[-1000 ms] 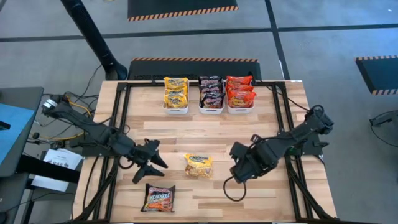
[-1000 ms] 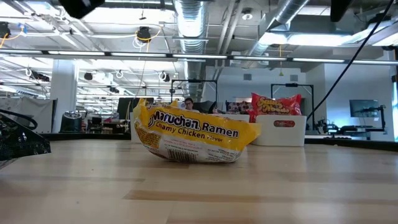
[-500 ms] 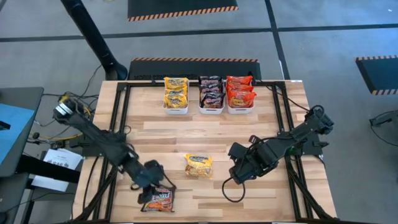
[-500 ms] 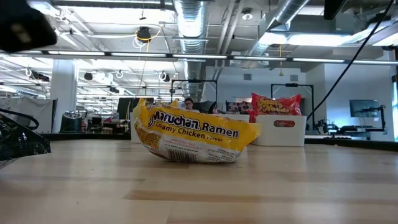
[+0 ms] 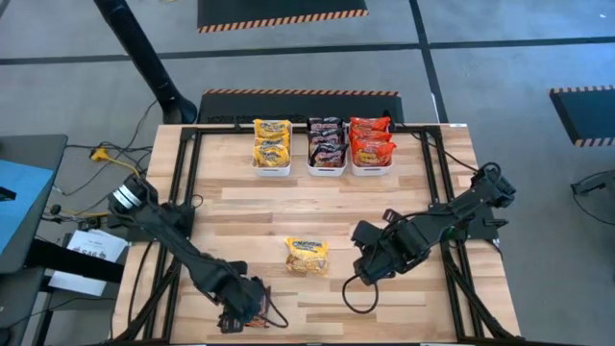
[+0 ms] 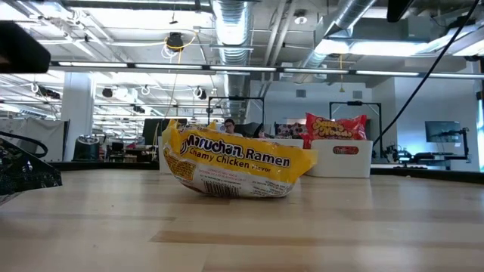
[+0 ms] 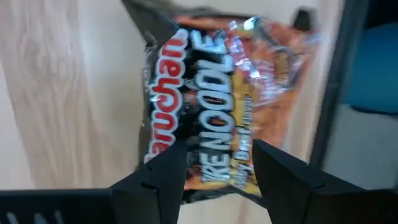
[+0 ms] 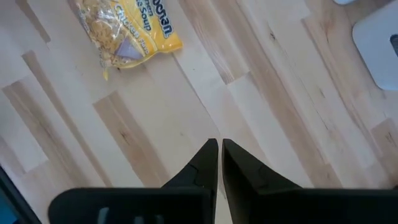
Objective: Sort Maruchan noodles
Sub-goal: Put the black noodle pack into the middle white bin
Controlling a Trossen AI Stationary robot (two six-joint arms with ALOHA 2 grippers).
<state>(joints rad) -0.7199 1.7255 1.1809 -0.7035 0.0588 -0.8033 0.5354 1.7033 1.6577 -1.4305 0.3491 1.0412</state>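
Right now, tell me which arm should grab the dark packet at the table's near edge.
Left. Its gripper is over the dark packet, jaws open and straddling it. The right gripper is shut, hanging over bare table nearer the yellow packet.

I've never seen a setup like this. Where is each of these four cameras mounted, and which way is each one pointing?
High view: above the table, looking straight down; shows both arms, left gripper over the dark packet, right gripper waiting.
Low view: at tabletop height, looking level across at the yellow packet; parts of both grippers show at the top.
Left wrist view: on the left arm, looking down past open fingers at the dark packet.
Right wrist view: on the right arm, closed fingers.
The yellow packet appears in high, low and right wrist views.
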